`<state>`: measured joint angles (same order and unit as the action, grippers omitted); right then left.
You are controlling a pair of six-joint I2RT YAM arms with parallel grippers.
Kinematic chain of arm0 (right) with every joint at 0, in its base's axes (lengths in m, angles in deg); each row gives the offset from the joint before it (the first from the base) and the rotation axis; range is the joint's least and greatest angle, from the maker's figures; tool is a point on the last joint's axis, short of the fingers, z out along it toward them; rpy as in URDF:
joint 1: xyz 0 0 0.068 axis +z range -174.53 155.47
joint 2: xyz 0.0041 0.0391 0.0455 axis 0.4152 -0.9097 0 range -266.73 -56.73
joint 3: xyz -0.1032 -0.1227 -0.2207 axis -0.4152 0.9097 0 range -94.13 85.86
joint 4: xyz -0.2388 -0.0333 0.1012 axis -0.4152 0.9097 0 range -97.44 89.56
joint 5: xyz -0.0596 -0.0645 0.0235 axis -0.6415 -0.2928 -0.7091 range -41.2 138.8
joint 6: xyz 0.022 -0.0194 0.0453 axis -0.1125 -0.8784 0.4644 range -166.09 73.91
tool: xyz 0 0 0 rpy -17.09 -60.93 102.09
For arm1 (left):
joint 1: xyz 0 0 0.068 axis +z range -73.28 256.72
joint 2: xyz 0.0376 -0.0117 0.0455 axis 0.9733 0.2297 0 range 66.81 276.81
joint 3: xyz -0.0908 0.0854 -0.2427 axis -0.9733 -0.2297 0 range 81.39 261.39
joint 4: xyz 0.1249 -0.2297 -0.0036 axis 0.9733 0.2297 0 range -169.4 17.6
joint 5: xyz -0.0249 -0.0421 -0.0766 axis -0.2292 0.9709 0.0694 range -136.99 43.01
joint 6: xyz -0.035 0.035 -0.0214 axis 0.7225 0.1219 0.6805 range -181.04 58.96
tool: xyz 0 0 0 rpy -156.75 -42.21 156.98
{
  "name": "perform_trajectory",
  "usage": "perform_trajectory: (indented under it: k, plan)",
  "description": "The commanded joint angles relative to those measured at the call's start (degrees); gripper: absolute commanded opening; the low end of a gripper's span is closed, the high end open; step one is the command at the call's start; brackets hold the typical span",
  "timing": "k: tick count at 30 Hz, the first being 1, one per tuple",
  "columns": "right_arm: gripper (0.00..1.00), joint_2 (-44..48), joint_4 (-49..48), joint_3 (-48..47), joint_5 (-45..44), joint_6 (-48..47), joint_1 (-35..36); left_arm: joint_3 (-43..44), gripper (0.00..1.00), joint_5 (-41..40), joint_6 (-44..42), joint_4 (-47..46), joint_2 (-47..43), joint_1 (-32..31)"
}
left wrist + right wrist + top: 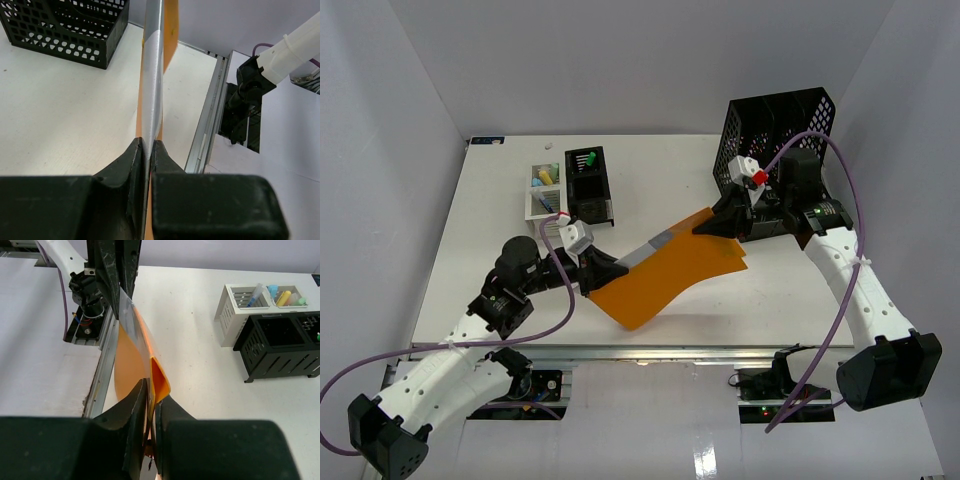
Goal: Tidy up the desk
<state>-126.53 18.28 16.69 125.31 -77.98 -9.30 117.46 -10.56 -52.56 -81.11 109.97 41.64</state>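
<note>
Left hand and right hand each pinch opposite ends of the orange folder.

An orange folder is held between the two claws over the desk. The left gripper pinches its lower end and the right gripper its higher end. Just behind the right claw stands a black rack. Beyond the left claw stand a white bin and a black bin, side by side.
</note>
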Motion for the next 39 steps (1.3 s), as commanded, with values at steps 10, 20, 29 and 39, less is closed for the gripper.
perform_trajectory:
  k: [10,20,29,39]
  plan:
    - [0.08,0.6,5.3,-4.6,-3.0,-1.5,2.4,5.2,0.69,5.3,-1.8,-2.6,4.1,-0.3]
    - [0.08,-0.8,13.8,-10.4,-10.4,-7.8,6.6,15.0,0.57,10.8,-9.8,8.5,17.6,-0.3]
    - [0.24,-0.7,14.4,-11.8,-16.2,-6.8,7.6,17.7,0.01,8.7,-10.2,10.4,17.6,-0.3]
    - [0.98,1.9,1.1,-7.5,-10.1,6.5,-4.2,10.4,0.00,2.5,-5.4,6.9,4.9,3.4]
